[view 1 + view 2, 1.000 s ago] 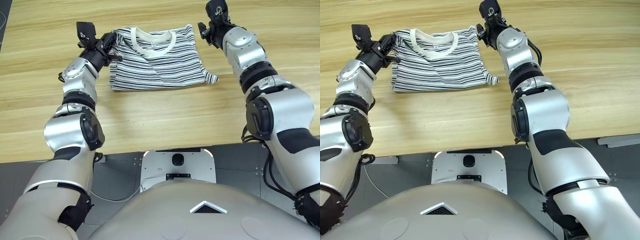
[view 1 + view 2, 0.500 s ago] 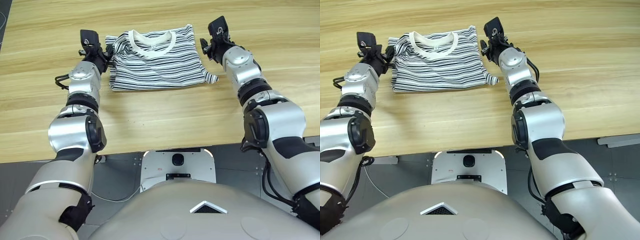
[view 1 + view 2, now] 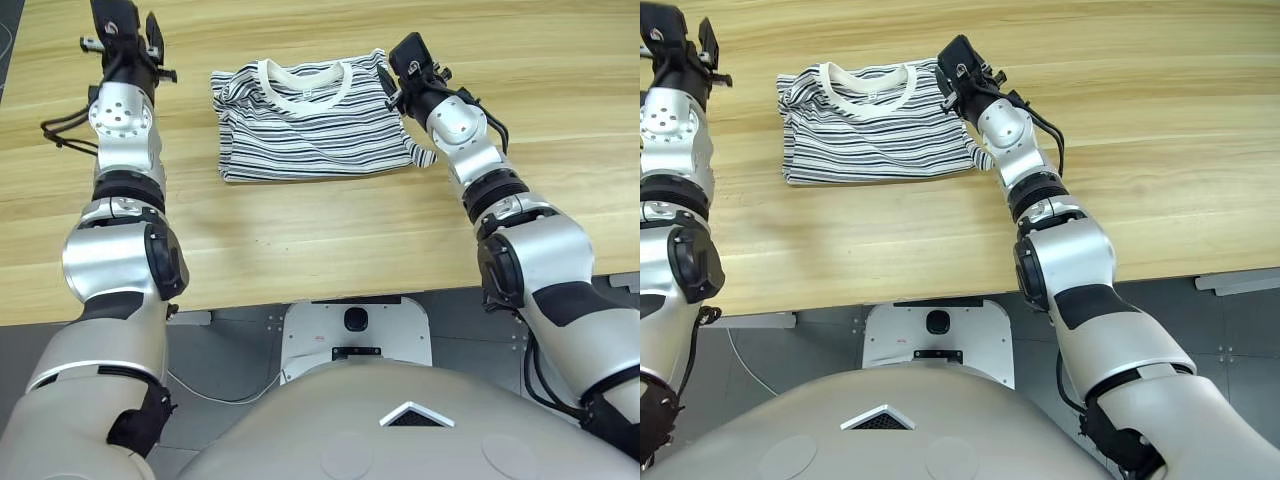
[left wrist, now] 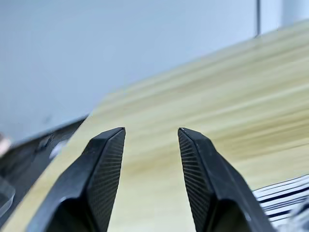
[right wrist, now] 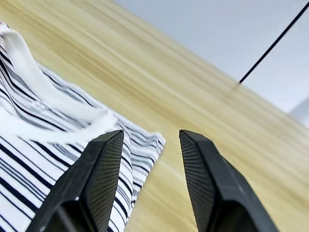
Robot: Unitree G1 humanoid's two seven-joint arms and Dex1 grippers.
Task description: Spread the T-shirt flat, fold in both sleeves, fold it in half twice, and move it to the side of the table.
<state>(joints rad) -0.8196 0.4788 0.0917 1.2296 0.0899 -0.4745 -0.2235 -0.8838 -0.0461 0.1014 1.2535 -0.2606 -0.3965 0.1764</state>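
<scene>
The striped T-shirt (image 3: pixel 310 115) lies folded into a compact rectangle on the wooden table (image 3: pixel 300 235), cream collar at the far side, a small flap sticking out at its near right corner. My left gripper (image 3: pixel 127 28) is open, lifted and well off the shirt's far left corner; in its wrist view the open gripper (image 4: pixel 150 131) frames bare wood, with a bit of the striped T-shirt (image 4: pixel 285 193) to one side. My right gripper (image 3: pixel 398 62) is open right at the shirt's far right corner; the right wrist view has the open gripper (image 5: pixel 151 134) over the striped T-shirt's edge (image 5: pixel 53 145).
The table's front edge (image 3: pixel 300 300) runs close to me. A black cable (image 3: pixel 62 128) loops beside my left forearm. Bare wood stretches to the left, right and near side of the shirt.
My left gripper pulled away from the shirt's left edge, rising toward the far left. My right gripper shifted left onto the shirt's far right corner. The shirt's far left corner looks slightly rumpled.
</scene>
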